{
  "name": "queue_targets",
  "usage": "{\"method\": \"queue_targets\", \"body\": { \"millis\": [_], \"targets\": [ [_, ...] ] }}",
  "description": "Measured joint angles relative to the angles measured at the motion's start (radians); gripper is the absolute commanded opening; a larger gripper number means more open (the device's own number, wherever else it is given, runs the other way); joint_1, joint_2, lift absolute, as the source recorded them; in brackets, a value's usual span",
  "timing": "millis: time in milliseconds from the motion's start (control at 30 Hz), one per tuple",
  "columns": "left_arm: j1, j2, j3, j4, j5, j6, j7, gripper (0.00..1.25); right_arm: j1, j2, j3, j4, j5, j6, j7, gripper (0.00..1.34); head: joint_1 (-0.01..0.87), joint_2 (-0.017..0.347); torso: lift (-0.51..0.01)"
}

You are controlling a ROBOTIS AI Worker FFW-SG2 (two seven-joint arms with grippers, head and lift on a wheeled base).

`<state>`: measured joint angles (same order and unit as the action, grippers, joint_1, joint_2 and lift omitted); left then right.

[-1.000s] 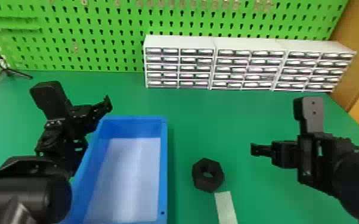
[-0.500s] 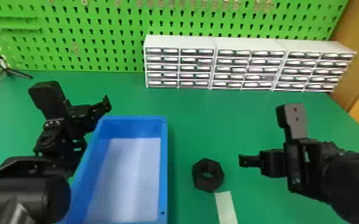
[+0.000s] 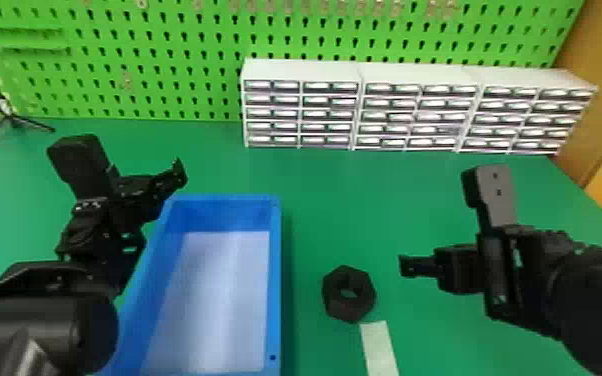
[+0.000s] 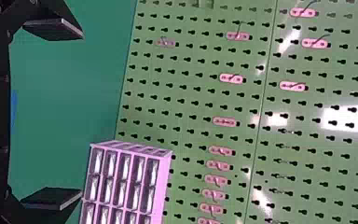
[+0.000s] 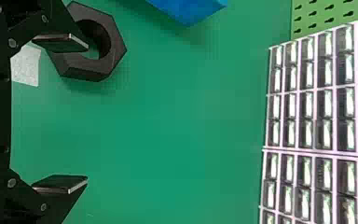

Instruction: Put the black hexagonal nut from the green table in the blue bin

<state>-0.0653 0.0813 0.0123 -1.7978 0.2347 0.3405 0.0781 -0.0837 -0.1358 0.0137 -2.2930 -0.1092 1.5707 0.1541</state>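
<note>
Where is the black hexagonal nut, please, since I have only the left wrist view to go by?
Observer: The head view shows the black hexagonal nut on the green table, between the blue bin and the right pincer.

Operator: Thank you; could you tell me whether the right pincer is open?

Observer: Yes, its two fingers stand wide apart in the right wrist view.

Operator: And is there anything close beside the nut that I should know about?

Observer: A pale strip lies on the table close by the nut, on the side nearer the robot.
</note>
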Motion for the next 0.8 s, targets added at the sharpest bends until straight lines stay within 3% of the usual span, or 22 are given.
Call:
{"method": "queue_targets", "body": {
  "millis": [800],
  "targets": [
    [0.002,0.000,0.001,0.000,0.006,0.000,-0.004,1.15,-0.009,0.011,0.014,-0.008,0.023,0.000,0.000,1.06,0.692,0.008,-0.097]
  ]
}}
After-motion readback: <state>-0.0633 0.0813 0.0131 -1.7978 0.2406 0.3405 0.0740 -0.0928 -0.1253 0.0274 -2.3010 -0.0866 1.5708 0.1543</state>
